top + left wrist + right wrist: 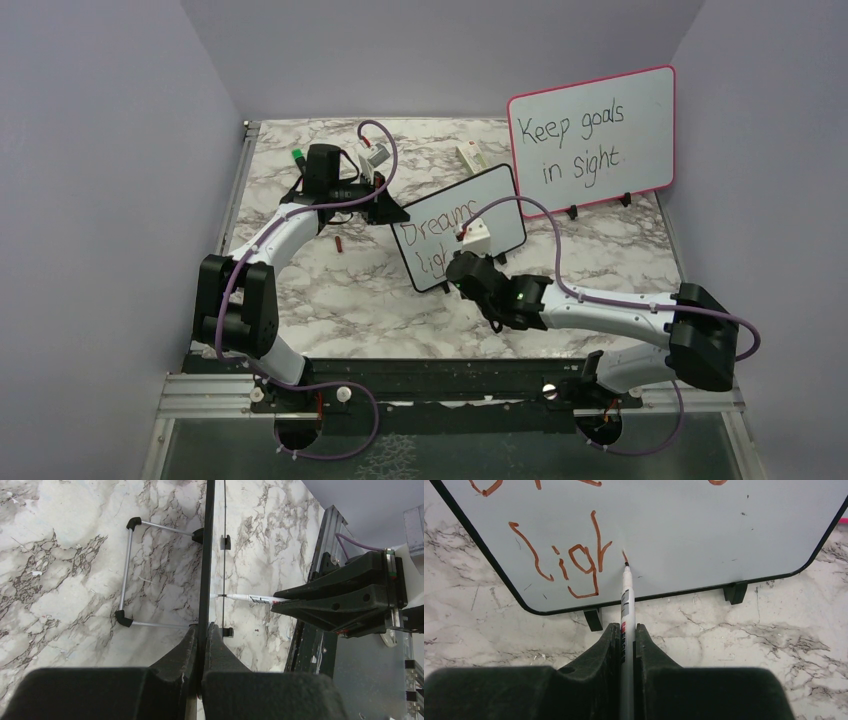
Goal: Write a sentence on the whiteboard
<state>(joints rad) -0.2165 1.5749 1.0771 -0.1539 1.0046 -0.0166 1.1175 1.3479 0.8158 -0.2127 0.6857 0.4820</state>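
Whiteboard hold: left claw is pinched narrow on the left edge of the whiteboard, which is seen edge-on from the left wrist.
Why held: likely to steady the upright board so it does not slide or tip under the pen's push.
Pen claw: right claw is clamped on the marker, with the barrel running out between the fingers.
Pen pose: roughly square to the board face, with the tip on the surface at the right side of the "h". That suits a clean stroke.
Sentence: red writing. The lower line reads "ligh", with a short fresh tick at the tip, probably the right leg of the unfinished "h".
Progress: lower line unfinished, by my read.
Board place: mid table, standing on its small black feet and tilted back a little, between the two arms.
Beyond: pink-framed board at far right, with black writing, well apart from the claws.
Hidden: the right claw covers the end of the lower red line in the top view. The upper line is cut off at the top of the right wrist view.
Unclear: small red bit on the table left of the board, maybe a cap. Cannot tell.
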